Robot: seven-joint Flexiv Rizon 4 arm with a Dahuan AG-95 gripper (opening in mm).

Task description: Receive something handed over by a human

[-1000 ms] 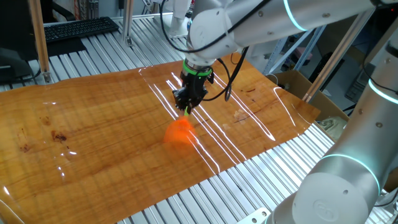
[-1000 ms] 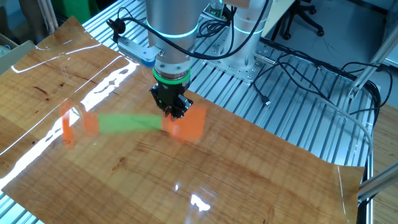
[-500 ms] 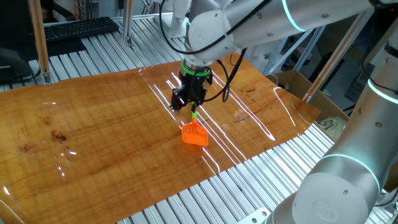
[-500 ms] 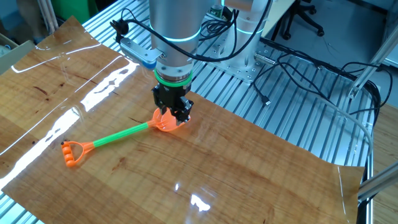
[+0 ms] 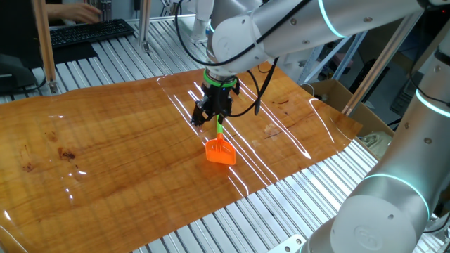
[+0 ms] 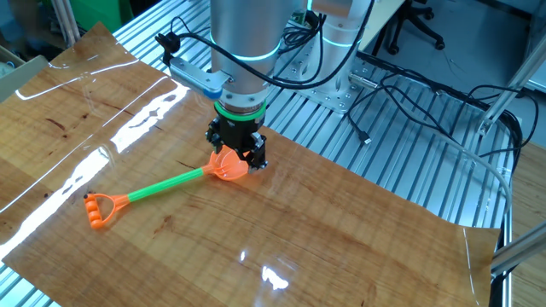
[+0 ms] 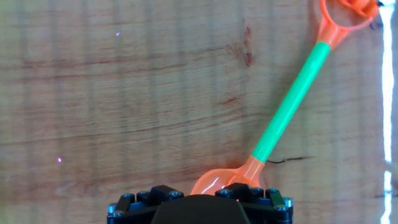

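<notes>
The toy shovel lies flat on the wooden tabletop (image 6: 358, 230). Its orange blade (image 6: 226, 166) is right at my gripper (image 6: 236, 156). Its green shaft (image 6: 166, 185) runs left to the orange end piece (image 6: 100, 210). In one fixed view the blade (image 5: 220, 152) lies just in front of my gripper (image 5: 209, 117), and the fingers look spread and hold nothing. The hand view shows the shaft (image 7: 289, 102), the blade (image 7: 217, 182) and only the gripper's black body (image 7: 199, 205). A human hand (image 5: 79, 10) is far off at the keyboard.
A black keyboard (image 5: 88, 31) sits beyond the board's far left. A cardboard box (image 5: 337, 95) stands off the right edge. The lower part of my own white-grey arm (image 5: 394, 197) is at the front right. Cables (image 6: 409, 94) lie on the slatted metal table.
A second ago the shovel was a moving blur at my gripper. It has since come to rest flat on the board, let go. My gripper has shifted slightly and the hand now shows at the keyboard.
</notes>
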